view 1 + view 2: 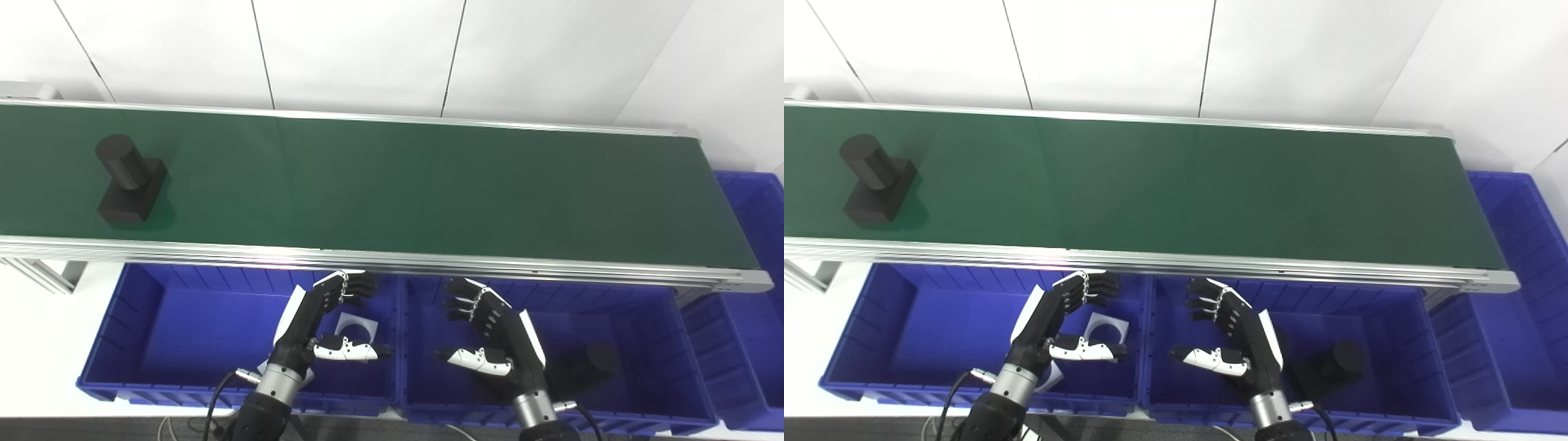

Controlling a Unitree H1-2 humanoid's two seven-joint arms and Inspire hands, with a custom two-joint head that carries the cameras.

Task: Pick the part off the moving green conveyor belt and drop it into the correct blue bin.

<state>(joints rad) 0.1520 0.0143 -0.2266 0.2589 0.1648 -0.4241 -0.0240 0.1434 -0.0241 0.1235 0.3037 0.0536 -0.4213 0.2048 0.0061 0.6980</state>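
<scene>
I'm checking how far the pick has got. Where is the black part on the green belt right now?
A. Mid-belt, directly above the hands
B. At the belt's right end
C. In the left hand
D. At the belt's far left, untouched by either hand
D: the black part sits at the far left of the green belt, while the left hand and right hand hover open over the blue bins.

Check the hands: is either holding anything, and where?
Nothing held. The left hand and right hand are both open over the blue bins; the black part sits untouched on the green conveyor belt.

White panelled wall (355,49) with dark seams; white floor (37,343) below.
</scene>
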